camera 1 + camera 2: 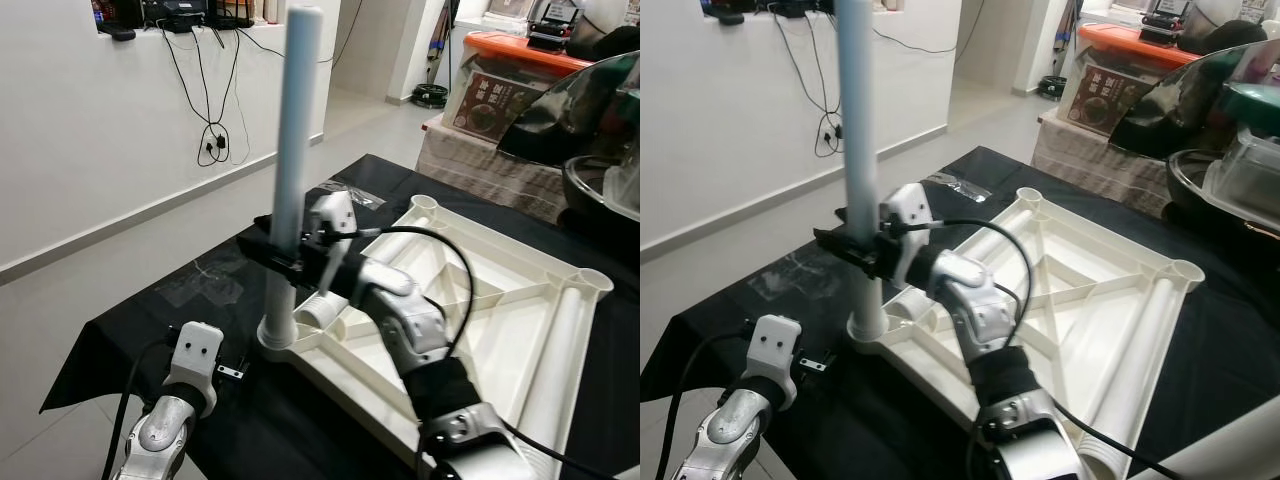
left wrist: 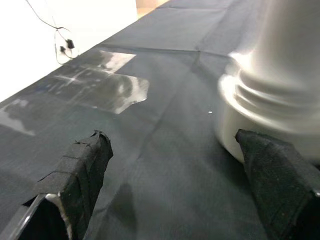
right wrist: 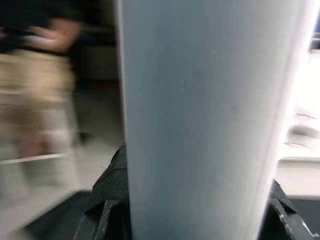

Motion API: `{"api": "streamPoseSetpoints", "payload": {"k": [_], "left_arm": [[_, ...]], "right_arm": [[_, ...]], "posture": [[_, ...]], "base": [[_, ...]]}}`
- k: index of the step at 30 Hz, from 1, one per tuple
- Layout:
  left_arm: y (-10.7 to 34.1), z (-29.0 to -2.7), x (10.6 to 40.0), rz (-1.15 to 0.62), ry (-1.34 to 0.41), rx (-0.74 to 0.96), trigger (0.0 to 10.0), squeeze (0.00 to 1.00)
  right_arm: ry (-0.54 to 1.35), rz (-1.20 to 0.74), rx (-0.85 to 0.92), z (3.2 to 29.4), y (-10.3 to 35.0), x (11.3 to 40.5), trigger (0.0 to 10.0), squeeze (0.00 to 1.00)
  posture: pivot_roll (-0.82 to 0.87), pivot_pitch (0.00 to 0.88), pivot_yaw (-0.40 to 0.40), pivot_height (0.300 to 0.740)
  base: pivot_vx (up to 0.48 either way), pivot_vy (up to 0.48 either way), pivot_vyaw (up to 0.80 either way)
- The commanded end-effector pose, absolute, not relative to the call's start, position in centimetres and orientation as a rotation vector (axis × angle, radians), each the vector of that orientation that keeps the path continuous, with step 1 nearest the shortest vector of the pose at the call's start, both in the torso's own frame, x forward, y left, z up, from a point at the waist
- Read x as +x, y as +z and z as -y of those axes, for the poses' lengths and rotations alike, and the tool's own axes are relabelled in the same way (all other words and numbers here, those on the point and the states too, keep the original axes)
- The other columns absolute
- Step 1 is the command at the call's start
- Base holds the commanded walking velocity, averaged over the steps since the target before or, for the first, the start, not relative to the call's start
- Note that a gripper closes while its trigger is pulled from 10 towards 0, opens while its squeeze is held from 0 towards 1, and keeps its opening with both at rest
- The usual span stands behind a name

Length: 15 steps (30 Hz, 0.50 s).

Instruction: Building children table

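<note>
On the black-cloth counter [image 1: 150,320], right gripper [image 1: 285,255] fingers clamp the smooth pale-blue cylindrical leg [image 1: 292,150], upright in the ribbed white tabletop [image 1: 500,300]; left gripper [image 2: 175,175] fingers spread wide, empty.

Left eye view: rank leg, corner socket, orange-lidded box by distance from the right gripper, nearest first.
1. Leg: upright, clamped in the right gripper.
2. Corner socket: just below the gripper, at the tabletop's near corner.
3. Orange-lidded box: far back right.

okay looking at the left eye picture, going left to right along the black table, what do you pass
Left end effector → upright pale blue leg, held by the right end effector → upside-down white tabletop → clear dome lid.
</note>
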State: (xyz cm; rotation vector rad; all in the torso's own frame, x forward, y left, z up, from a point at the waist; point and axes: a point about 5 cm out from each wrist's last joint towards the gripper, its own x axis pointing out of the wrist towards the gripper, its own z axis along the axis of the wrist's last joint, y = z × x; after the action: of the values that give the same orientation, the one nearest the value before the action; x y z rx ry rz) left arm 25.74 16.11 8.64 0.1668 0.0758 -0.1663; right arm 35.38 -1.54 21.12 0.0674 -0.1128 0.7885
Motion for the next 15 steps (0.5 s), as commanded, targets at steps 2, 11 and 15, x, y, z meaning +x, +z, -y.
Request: {"api": "streamPoseSetpoints", "payload": {"k": [2,11,15], "left_arm": [[8.4,-16.1,25.5,-0.080,-0.167,0.172,10.0,0.00],[8.3,-15.8,25.6,-0.082,-0.175,0.165,10.0,0.00],[8.2,-15.8,25.6,-0.085,-0.181,0.167,10.0,0.00]], "right_arm": [[0.512,-0.031,0.008,4.6,18.0,36.8,0.0,0.00],[-0.110,-0.075,0.037,12.2,15.6,34.7,0.0,0.00],[-0.057,-0.029,0.000,11.8,16.0,34.1,10.0,0.00]], "posture": [[0.09,0.000,-0.116,0.740],[0.08,0.000,-0.108,0.740],[0.07,0.000,-0.103,0.740]], "base": [[0.000,0.000,0.00],[0.000,0.000,0.00],[0.000,0.000,0.00]]}}
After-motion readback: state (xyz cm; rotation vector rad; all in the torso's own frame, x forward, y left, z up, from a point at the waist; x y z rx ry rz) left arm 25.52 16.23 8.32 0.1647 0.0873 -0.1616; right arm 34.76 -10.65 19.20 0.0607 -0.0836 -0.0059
